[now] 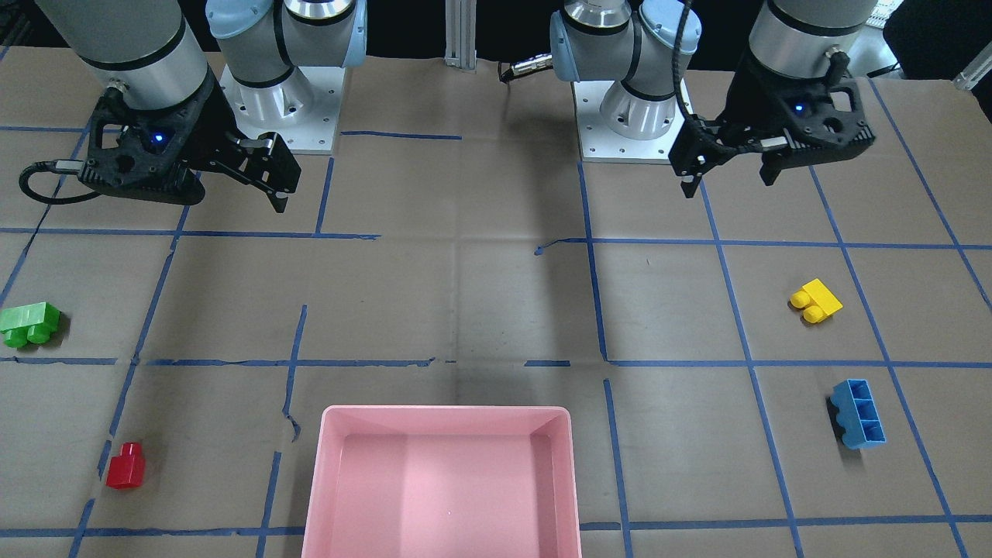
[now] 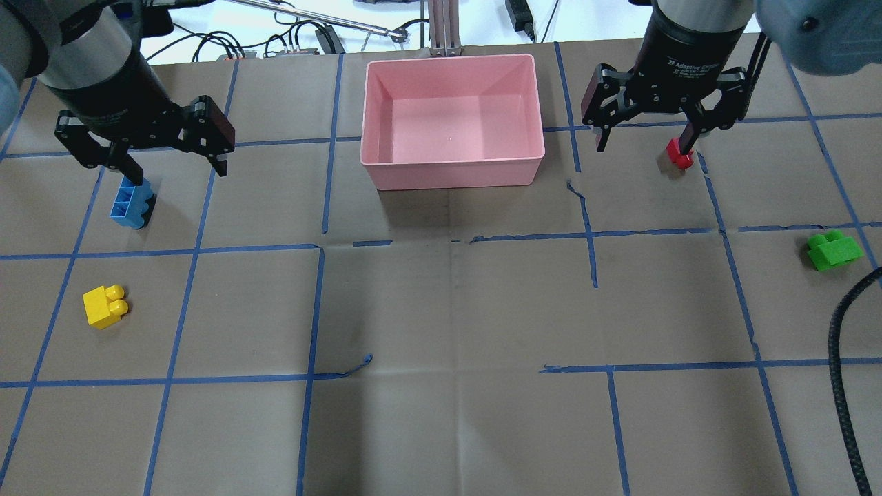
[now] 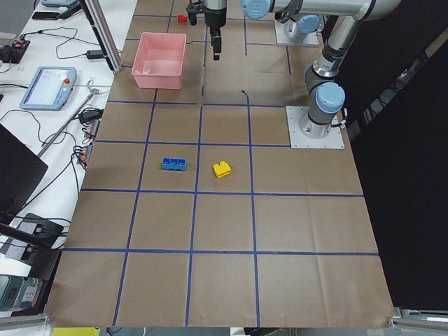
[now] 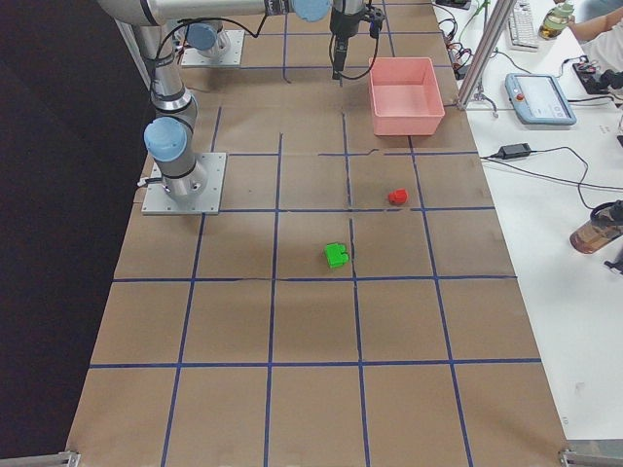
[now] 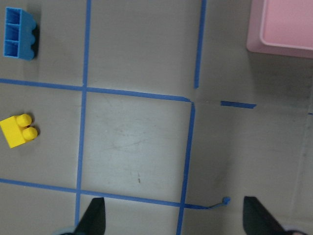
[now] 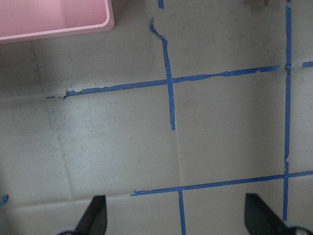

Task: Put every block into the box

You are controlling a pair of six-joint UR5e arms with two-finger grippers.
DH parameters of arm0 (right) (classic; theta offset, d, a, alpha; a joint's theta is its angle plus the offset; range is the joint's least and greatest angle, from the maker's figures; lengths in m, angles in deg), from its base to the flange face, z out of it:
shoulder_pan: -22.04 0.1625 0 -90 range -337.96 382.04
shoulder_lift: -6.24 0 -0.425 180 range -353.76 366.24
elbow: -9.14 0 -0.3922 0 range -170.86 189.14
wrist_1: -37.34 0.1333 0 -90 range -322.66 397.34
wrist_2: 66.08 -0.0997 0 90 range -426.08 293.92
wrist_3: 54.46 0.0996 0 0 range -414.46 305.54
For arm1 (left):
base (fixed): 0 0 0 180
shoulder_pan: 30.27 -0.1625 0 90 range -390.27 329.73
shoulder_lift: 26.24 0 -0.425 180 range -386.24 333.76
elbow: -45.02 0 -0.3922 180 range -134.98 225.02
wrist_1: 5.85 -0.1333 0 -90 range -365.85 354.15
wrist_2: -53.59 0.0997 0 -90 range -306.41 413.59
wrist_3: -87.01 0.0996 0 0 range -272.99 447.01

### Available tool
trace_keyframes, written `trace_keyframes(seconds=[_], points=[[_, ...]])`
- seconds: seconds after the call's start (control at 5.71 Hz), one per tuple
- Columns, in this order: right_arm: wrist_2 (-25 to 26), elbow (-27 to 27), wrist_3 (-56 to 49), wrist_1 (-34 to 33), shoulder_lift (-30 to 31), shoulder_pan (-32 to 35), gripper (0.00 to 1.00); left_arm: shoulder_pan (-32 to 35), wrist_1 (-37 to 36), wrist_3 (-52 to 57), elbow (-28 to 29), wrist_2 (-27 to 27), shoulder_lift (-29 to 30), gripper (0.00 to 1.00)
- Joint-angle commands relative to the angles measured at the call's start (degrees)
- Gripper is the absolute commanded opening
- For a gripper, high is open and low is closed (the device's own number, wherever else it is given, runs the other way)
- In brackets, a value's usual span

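On the table [image 2: 448, 344], outside the box [image 2: 451, 60], lie the blue block [image 2: 132, 204] and yellow block [image 2: 105, 306] on the side of the left gripper [image 2: 178, 169], and the red block [image 2: 679, 160] and green block [image 2: 834, 250] on the side of the right gripper [image 2: 644, 143]. Both grippers are spread apart, holding nothing. Tipped-over blocks could slip when pinched.

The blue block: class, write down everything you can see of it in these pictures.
The longer blue plastic studded block looks glossy and hard. Three open square cells show on its upward face, and rounded studs line one long side, so it seems to lie on its side. It rests on the brown paper-covered table on the robot's left, inside a square of blue tape lines, apart from the yellow two-stud plastic block. Only the table touches it.
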Motion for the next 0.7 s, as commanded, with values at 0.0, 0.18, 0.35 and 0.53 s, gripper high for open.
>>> trace_keyframes(seconds=[0.0,0.18,0.35,0.53], points=[[0.60,-1.36,-3.66,-0.56,-0.42,-1.95,1.00,-11.52,0.47,2.23,-2.69,0.15,1.00,1.00],[0.77,-2.85,-7.53,-0.83,-0.51,-5.88,1.00,-15.59,-3.45,10.43,-6.19,-0.38,1.18,1.00],[0.86,-3.56,-10.00,-0.66,-0.95,-11.23,1.00,-18.76,-7.67,11.29,-9.88,-0.56,1.01,1.00],[0.60,-3.48,-18.55,-0.83,-1.56,-16.33,1.00,-22.88,-9.19,14.26,-12.88,-0.56,1.79,1.00]])
